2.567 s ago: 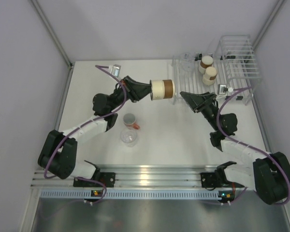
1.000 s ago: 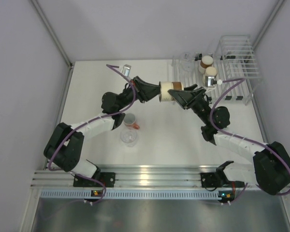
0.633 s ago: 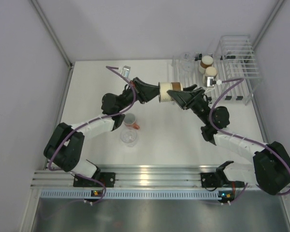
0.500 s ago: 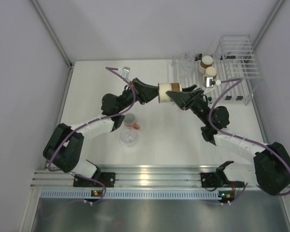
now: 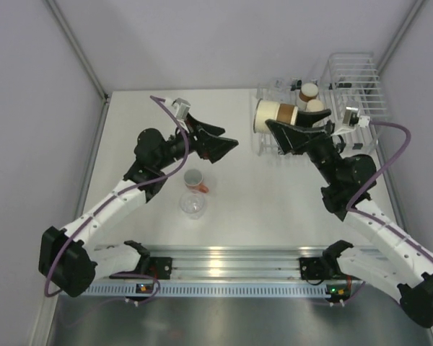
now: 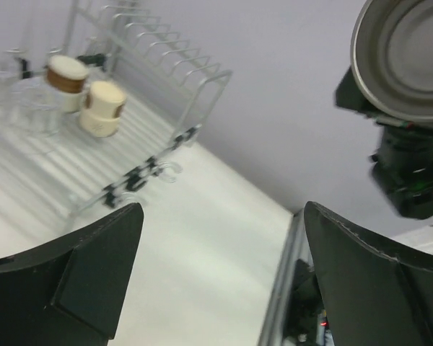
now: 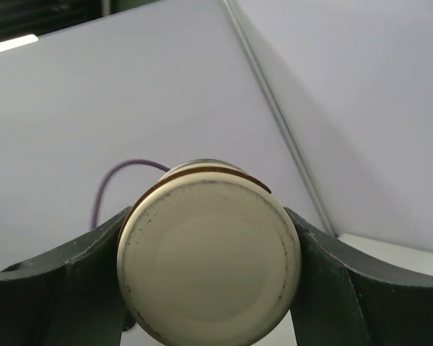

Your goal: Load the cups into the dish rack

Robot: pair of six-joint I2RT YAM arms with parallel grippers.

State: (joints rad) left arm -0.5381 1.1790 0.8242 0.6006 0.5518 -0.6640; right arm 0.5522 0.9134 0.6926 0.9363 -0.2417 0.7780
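The right claw (image 5: pixel 281 124) grips a brown cup (image 5: pixel 269 115) lying on its side, upper right of centre in the top view, at the left edge of the rack (image 5: pixel 357 79). The wrist view shows its cream base squeezed between both fingers (image 7: pixel 50 288). The left claw (image 5: pixel 229 138) is spread wide and empty, just left of centre, apart from that cup. Two brown cups (image 5: pixel 308 91) stand upside down on the rack's bars, with clear cups (image 5: pixel 278 92) beside them. A salmon cup (image 5: pixel 195 179) and a clear cup (image 5: pixel 192 205) sit on the bench (image 5: pixel 274 209).

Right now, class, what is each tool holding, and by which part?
Right tool grips the brown cup by its sides, near the base; left tool is open, empty.
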